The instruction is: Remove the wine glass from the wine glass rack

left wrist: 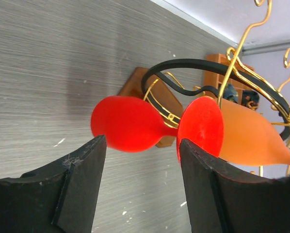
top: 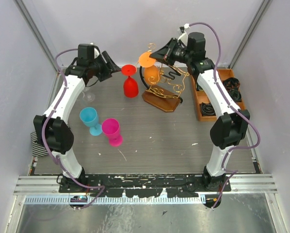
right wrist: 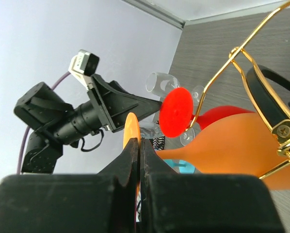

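Orange wine glass hangs in the rack, right fingers pinching its foot, left fingers apart; tray holds cables.

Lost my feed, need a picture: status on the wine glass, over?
Right gripper shut on orange wine glass foot. Glass not yet off wine glass rack. Left gripper open, red glass just ahead, close beside rack.
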`<state>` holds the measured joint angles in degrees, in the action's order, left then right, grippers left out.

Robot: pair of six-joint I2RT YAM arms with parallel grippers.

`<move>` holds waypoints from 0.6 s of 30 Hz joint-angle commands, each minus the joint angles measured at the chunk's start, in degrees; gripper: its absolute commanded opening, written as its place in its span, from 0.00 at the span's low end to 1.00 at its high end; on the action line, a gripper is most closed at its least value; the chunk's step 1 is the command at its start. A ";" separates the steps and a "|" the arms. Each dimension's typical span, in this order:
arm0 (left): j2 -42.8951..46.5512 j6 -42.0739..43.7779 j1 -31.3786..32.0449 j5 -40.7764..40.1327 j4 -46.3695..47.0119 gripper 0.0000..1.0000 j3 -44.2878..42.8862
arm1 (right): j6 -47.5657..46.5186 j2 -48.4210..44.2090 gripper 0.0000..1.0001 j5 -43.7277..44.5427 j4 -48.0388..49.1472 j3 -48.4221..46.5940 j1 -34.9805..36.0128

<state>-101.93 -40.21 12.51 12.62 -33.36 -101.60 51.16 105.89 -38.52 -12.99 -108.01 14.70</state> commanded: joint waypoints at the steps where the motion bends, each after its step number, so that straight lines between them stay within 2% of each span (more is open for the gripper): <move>1: 0.17 -4.03 -0.37 7.18 8.04 0.70 0.26 | -0.25 -4.30 0.01 -1.60 4.32 -3.07 -1.52; 10: -2.29 -9.89 -0.33 13.87 15.51 0.65 1.65 | 0.08 -9.10 0.01 -2.09 3.99 -3.33 -3.58; 18: -2.32 -10.33 -0.08 16.32 15.16 0.57 3.34 | 4.24 -12.18 0.01 -4.36 8.52 -3.48 -6.07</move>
<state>-103.90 -49.84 12.43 25.78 -19.75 -99.74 53.69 98.15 -42.17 -11.14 -108.53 10.41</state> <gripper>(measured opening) 0.584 0.045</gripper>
